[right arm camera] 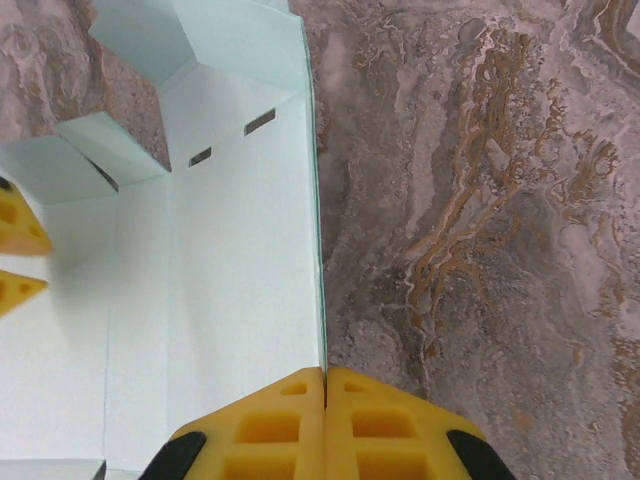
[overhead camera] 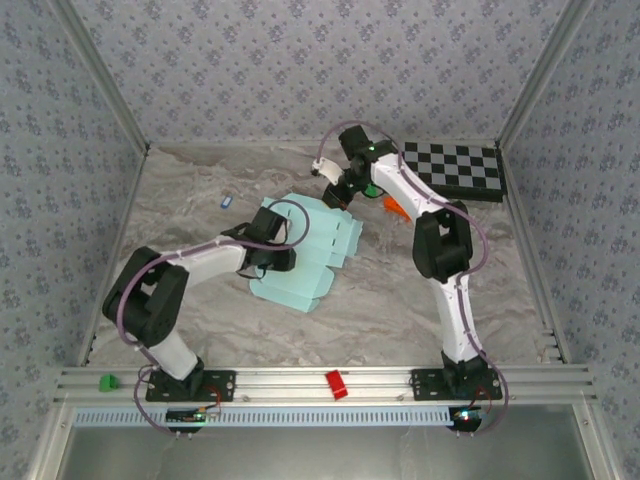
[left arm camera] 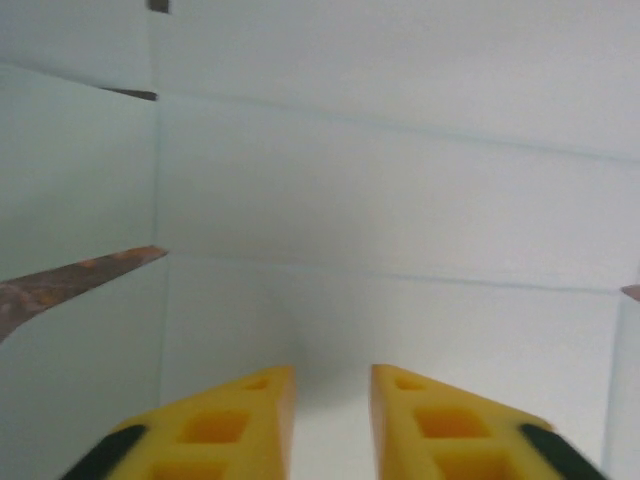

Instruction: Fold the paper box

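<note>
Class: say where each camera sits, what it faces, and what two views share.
Top external: above and behind, looking down on the table; left arm and right arm show.
Left wrist: faces the paper box close up; left claw parted.
Right wrist: looks down the box's edge and table; right claw shut on it.
Shared: the paper box.

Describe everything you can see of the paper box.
The paper box is pale turquoise thin card, a die-cut sheet with creases, flaps and small slits, lying mostly flat on the marbled table, some flaps raised. The right gripper pinches its edge with shut fingers; the left gripper, slightly open, is close over a panel.
</note>
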Tool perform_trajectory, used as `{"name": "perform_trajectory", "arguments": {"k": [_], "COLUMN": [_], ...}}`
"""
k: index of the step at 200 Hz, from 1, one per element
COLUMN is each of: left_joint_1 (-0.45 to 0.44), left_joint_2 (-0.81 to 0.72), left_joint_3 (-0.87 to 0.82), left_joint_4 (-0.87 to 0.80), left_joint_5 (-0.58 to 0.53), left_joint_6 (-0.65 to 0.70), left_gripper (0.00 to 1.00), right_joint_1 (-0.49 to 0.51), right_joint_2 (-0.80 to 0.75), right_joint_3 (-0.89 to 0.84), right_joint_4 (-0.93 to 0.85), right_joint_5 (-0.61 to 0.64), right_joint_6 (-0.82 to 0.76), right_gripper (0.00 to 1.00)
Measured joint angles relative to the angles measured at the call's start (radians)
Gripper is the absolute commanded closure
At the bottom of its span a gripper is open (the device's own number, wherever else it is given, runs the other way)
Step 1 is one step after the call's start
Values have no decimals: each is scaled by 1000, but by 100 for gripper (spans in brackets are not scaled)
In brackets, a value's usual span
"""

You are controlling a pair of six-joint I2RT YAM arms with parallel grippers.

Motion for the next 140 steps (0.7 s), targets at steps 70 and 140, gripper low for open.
{"name": "perform_trajectory", "arguments": {"k": [70, 140], "left_joint_1": [77, 114], "left_joint_2": [-190, -161], "left_joint_3": [-157, -214], "left_joint_4": [35, 145], "left_joint_5": [53, 138], "left_joint_6": [-126, -214], "left_gripper": [48, 69], "right_joint_1": [19, 68], "right_joint_2": [-155, -252], "right_joint_3": [-285, -442], "right_joint_4": [293, 514], "right_joint_5": [127, 266], "right_joint_6": [-9, -32], "right_gripper": [100, 100]}}
